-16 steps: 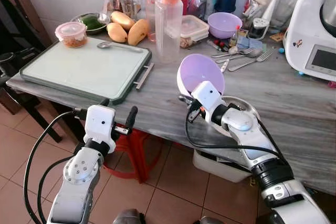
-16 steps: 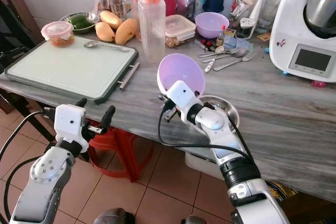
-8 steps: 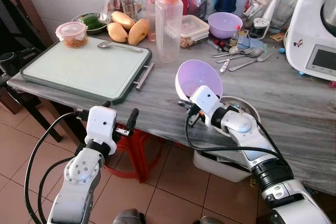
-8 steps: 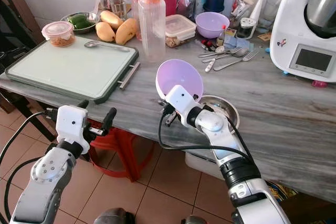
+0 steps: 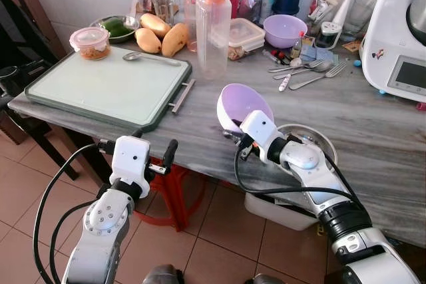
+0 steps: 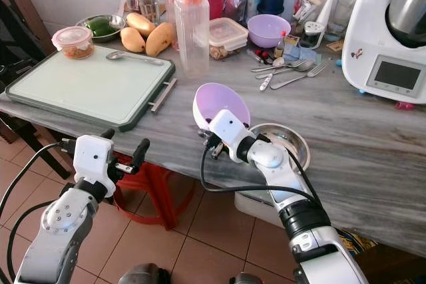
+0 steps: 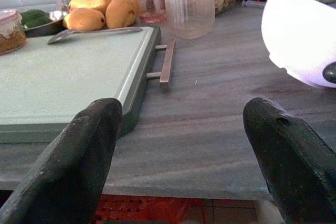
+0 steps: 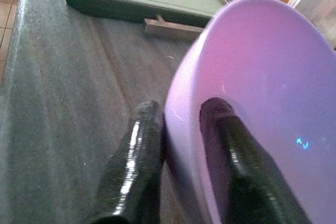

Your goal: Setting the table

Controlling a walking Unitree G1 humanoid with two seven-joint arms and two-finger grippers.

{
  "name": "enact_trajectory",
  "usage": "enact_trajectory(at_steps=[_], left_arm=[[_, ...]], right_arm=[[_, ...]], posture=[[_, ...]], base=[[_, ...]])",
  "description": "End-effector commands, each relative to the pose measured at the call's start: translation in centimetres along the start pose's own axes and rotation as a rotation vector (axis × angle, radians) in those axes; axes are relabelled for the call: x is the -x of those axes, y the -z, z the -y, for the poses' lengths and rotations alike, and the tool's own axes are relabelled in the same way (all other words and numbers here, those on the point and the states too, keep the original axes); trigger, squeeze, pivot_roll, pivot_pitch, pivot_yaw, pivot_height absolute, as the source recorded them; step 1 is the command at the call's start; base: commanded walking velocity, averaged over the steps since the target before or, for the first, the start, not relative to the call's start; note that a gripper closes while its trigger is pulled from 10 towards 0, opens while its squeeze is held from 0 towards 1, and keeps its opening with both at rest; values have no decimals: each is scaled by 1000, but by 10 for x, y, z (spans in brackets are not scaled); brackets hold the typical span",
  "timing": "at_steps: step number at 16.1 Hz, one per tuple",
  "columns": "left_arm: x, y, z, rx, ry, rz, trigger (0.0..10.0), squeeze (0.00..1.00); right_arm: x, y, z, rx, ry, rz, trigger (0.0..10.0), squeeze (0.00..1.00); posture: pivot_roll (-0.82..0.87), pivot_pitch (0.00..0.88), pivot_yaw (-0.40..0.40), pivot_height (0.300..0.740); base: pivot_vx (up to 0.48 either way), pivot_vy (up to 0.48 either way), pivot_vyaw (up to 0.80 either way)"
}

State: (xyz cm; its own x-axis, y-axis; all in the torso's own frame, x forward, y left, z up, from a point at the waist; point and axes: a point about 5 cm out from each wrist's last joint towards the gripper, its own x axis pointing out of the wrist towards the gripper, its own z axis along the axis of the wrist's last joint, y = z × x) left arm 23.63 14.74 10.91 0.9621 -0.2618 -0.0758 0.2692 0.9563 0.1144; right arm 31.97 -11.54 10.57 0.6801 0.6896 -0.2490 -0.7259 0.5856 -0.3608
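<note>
Lilac bowl [image 5: 241,106] pinched at its rim in right hand [image 8: 181,145], tilted over table [image 5: 373,131].

Purple bowl [image 5: 241,106]: smooth plastic, slight sheen inside, paler outside. Right gripper [image 8: 178,161] fingers glossy black, w/ highlights; left gripper [image 7: 178,166] pads matt black, rubbery-looking. Countertop [image 5: 373,124]: grey veined stone, matt. Tray [image 5: 100,88]: pale green top, satin, dark rim, brushed-metal handle [image 5: 182,96]. Steel bowl [image 6: 283,144]: shiny metal. Bottle [image 5: 213,24]: clear ribbed plastic, orange cap. Forks/spoons [image 5: 306,71]: polished metal. Floor [image 5: 219,244]: terracotta tile, semi-gloss.
</note>
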Motion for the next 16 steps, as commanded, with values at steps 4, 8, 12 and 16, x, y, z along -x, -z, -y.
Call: enact_trajectory(at_steps=[4, 8, 12, 16], left_arm=[[-4, -2, 1, -7, 1, -1, 10000, 0], [-8, -2, 0, -2, -5, -7, 10000, 0], [-13, 0, 1, 1, -11, -16, 10000, 0], [-18, 3, 4, 7, -9, -27, 10000, 0]], right_arm=[[-1, -5, 4, 54, -8, 4, 10000, 1000], [0, -7, 11, 87, 13, 7, 10000, 1000], [3, -15, 21, 92, 56, 37, 10000, 1000], [6, -23, 26, 90, 65, 66, 10000, 1000]], posture=[[100, 12, 26, 740], [90, 18, 29, 740], [77, 14, 25, 740], [61, 3, 18, 740]], base=[[0, 0, 0], [0, 0, 0], [0, 0, 0], [0, 0, 0]])
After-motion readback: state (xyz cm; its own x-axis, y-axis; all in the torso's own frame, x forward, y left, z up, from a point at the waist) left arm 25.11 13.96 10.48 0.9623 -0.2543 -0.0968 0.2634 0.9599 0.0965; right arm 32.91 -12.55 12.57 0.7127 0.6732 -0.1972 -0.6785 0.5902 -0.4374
